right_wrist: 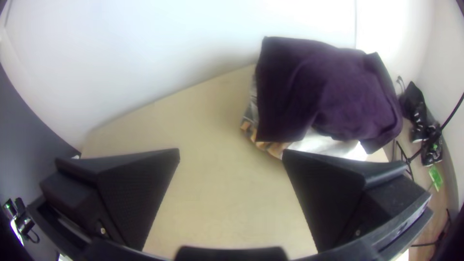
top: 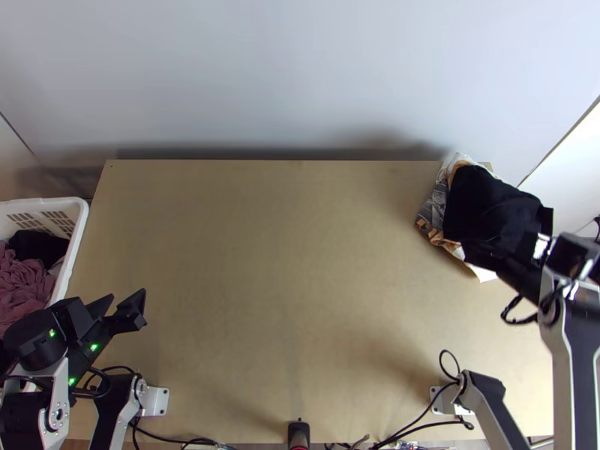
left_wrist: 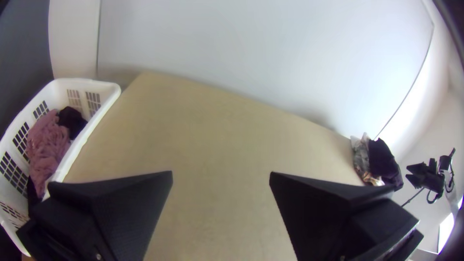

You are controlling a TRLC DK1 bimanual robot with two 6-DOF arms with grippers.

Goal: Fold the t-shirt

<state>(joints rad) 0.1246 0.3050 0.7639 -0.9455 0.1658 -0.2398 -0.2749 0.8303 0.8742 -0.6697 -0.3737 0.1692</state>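
Status: t-shirt (right_wrist: pixel 319 92), dark, lies folded into a compact but uneven bundle atop other cloths (top: pixel 433 211) at the table's (top: pixel 285 285) far R corner. Folding and stacking appear done, in my est.; poss. remaining: minor tidying of edges, then arms clear. Addt'l clothes (top: pixel 24 283) noted in basket (top: pixel 73 238), L side. End effectors: my R gripper (right_wrist: pixel 231 152) is wide open near the stack, w/ nothing between its fingers; my L gripper (left_wrist: pixel 221 175), beside the basket, likewise wide open, holding nothing.
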